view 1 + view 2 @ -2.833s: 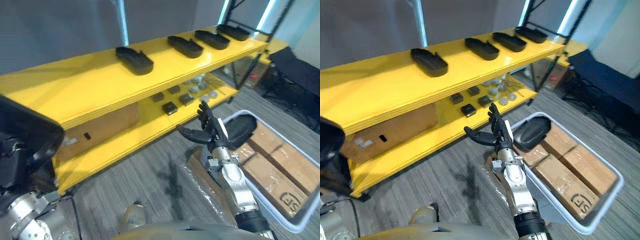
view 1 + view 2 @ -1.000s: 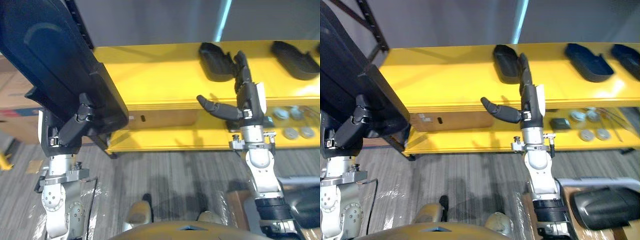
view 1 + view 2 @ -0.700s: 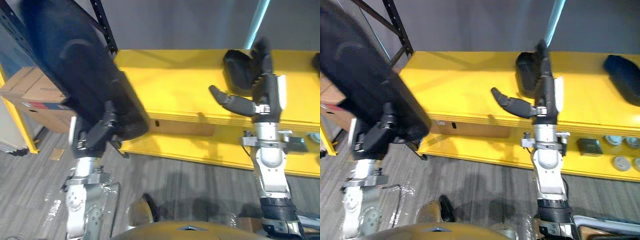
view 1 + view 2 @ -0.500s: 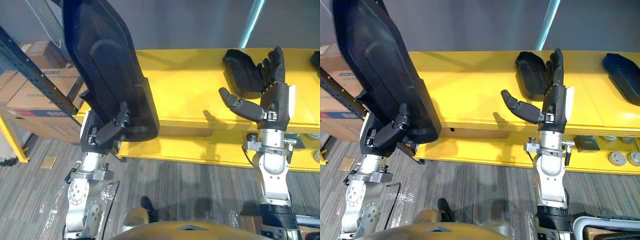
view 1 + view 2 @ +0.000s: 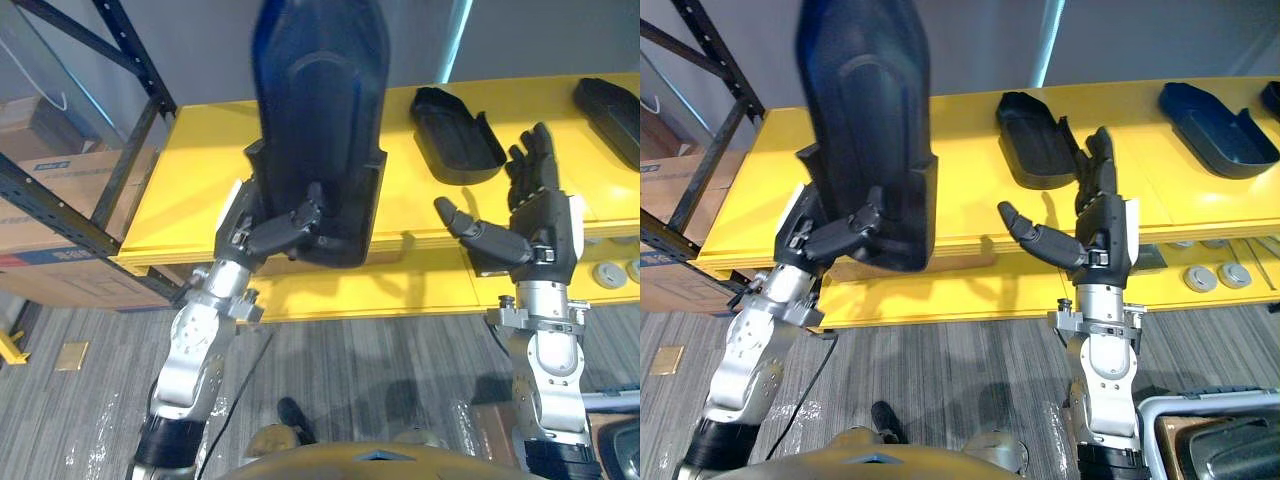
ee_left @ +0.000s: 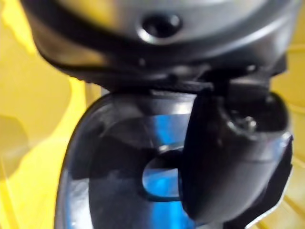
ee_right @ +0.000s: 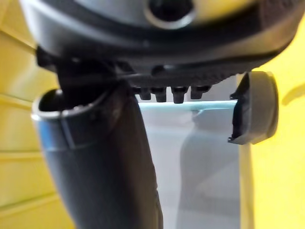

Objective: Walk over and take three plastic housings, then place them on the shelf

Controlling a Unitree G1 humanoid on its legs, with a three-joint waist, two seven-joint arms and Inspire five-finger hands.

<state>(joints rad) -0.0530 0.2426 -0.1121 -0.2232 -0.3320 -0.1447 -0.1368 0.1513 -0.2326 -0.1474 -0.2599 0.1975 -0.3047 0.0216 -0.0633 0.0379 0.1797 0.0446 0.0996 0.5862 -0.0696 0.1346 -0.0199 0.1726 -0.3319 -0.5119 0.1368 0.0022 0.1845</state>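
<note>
- The left hand (image 5: 262,228) is gripping a big black plastic housing (image 5: 320,110), with its fingers (image 5: 292,216) curling round the lower end.
- In the left wrist view the thumb (image 6: 224,157) is pressing against the housing's hollow inner side.
- The housing is held in the air with its far end tilted up, its long body reaching forward from the hand and hanging in front of the yellow shelf (image 5: 200,165), over the left part of the top board. I cannot tell whether it is touching the board.
- The right hand (image 5: 537,225) is hovering in front of the shelf's edge, holding nothing. Its fingers (image 5: 536,160) are pointing forward and a little up and the thumb is sticking out wide towards the left.
- A second housing (image 5: 455,122) is lying flat on the top board, just behind the right hand.
- A third housing (image 5: 1215,115) is lying further along the same board to the right.
- Small round parts (image 5: 1215,275) are sitting on the lower board.
- Cardboard boxes (image 5: 50,190) are standing to the left of the shelf, behind a black rack post (image 5: 133,52).
- A pale bin (image 5: 1160,410) is showing on the floor at the right, with another dark housing (image 5: 1240,450) lying in it.
</note>
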